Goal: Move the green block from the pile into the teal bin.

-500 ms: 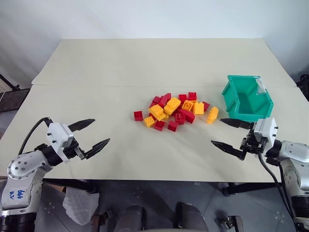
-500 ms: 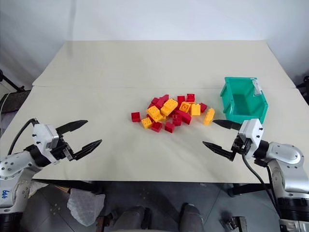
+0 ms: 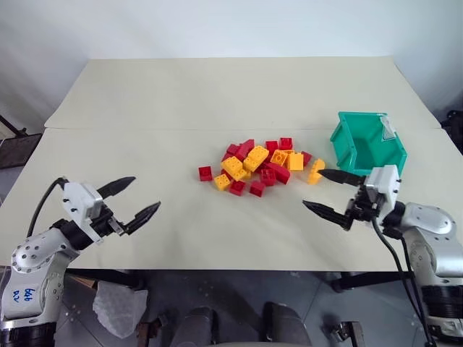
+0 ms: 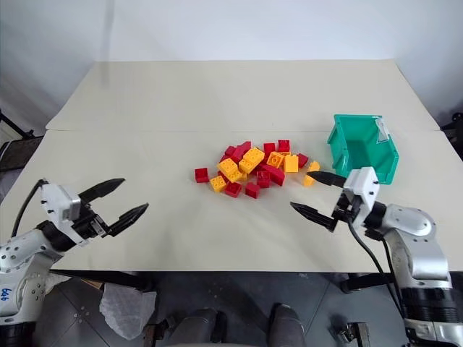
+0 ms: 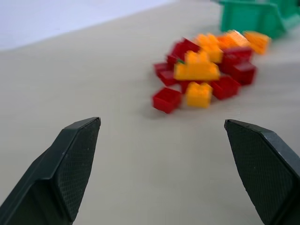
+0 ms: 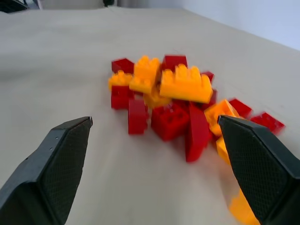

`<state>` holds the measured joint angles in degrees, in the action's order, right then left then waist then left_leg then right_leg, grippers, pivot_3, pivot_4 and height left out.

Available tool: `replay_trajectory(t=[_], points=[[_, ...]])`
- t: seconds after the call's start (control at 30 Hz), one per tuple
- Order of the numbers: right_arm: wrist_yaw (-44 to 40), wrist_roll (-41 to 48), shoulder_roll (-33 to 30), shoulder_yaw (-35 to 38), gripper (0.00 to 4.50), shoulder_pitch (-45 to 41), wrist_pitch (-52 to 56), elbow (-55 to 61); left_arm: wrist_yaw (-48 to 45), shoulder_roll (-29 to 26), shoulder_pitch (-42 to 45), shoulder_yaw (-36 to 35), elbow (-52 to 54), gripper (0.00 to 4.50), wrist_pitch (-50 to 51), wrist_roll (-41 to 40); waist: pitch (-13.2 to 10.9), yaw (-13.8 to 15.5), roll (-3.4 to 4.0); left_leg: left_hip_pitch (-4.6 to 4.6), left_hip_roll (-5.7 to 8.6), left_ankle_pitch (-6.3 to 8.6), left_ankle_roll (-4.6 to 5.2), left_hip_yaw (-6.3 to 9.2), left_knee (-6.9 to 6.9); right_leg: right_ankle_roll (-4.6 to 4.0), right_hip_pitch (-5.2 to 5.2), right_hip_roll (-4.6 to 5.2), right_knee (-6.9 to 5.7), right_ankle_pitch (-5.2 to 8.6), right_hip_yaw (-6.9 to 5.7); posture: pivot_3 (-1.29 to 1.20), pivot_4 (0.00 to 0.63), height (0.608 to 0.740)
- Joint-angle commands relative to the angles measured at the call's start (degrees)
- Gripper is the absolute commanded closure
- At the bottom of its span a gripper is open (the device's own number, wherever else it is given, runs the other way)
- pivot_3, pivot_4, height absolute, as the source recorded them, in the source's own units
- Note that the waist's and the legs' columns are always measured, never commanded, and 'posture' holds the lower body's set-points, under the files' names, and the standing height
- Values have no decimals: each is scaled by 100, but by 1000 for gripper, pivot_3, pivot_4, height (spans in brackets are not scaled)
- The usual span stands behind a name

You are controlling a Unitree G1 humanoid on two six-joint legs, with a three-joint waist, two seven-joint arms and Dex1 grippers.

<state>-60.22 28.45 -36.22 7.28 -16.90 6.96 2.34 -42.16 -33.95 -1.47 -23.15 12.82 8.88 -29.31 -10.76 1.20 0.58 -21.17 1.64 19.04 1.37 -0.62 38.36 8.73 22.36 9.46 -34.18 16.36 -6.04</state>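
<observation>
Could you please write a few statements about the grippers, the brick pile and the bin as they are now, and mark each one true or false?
1. The right gripper is open, holding nothing. True.
2. The teal bin stands on the robot's left. False: it stands on the right, beside the pile.
3. The left gripper grips a red brick. False: its fingers are open and empty, well short of the pile.
4. One red brick lies slightly apart at the pile's left edge. True.

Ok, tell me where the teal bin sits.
In the head views the teal bin stands on the table's right side, just right of the brick pile and just beyond the right end effector.
</observation>
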Motion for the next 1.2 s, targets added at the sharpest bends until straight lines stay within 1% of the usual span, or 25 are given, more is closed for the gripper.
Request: replay_trajectory(t=[0.03,0.17,0.27,0.3,0.37,0.4,0.5,0.63,0.73,0.8,0.97,1.07,1.2], points=[[354,-196,136,-323,848,-366,369,248,303,139,-224,-296,322,0,61,-161,0,0,0,0,0,1,-1,0,1,0,1,0,0,0,0,0,150,740],[724,-696,321,-862,2152,-859,756,89,669,438,-402,-386,576,0,154,-250,0,-3,-1,-2,0,2,-3,0,3,0,3,0,0,0,0,0,150,740],[923,-976,548,-1259,3156,-1256,1152,-148,777,600,-514,-285,731,0,176,-226,2,0,-4,-4,-1,2,-3,1,8,0,4,-1,-4,0,0,0,150,740],[947,-1066,610,-1374,3468,-1358,1219,-233,794,640,-539,-238,776,0,185,-212,2,9,-4,-4,0,2,-3,1,9,0,4,-1,-4,-1,1,0,150,740],[1070,-1306,763,-1567,4233,-1580,1199,-484,772,672,-565,-130,857,0,220,-217,2,8,-6,-6,1,3,-4,4,12,0,4,-1,-4,-1,0,0,150,740],[1144,-1405,856,-1643,4458,-1717,1243,-658,726,655,-572,-53,893,0,226,-201,3,5,-6,-7,1,3,-4,4,12,0,4,-1,-4,-1,0,0,150,740],[1342,-1795,1124,-1883,4458,-2165,1207,-1257,499,538,-563,198,993,0,263,-172,3,-32,-6,-8,2,3,-4,1,15,-1,7,-1,-7,-1,1,0,150,740],[1643,-1961,1468,-1750,4458,-2614,1007,-1915,352,445,-478,374,995,0,254,-124,3,-94,-6,-8,1,4,-6,5,15,-1,16,-1,-28,-1,0,0,150,740],[1921,-2155,1472,-1625,4458,-2936,739,-2514,393,478,-439,398,952,0,231,-118,3,-138,-6,-8,2,4,-7,10,15,-1,16,-1,-33,-1,-2,0,150,740],[2272,-2318,1494,-1491,4458,-3151,241,-3054,398,504,-423,448,928,0,213,-80,3,-154,-6,-8,1,4,-7,9,15,-1,16,-1,-33,-1,-2,0,150,740],[2775,-2441,1533,-1155,4458,-3695,-304,-4236,409,559,-308,610,876,0,213,-45,3,-177,-6,-7,0,5,-7,6,14,-1,17,-2,-35,-1,-1,0,150,740],[2663,-2493,1599,-1182,4458,-3759,-411,-4447,412,577,-251,666,851,0,207,-25,3,-224,-6,-6,-1,5,-7,8,10,-1,17,-2,-35,-1,-2,0,150,740],[2432,-2632,1657,-1382,4458,-3486,-207,-4166,393,569,-156,684,787,0,195,-10,3,-283,-6,-6,-4,5,-7,9,7,-1,17,-3,-36,-1,-4,0,150,740]])
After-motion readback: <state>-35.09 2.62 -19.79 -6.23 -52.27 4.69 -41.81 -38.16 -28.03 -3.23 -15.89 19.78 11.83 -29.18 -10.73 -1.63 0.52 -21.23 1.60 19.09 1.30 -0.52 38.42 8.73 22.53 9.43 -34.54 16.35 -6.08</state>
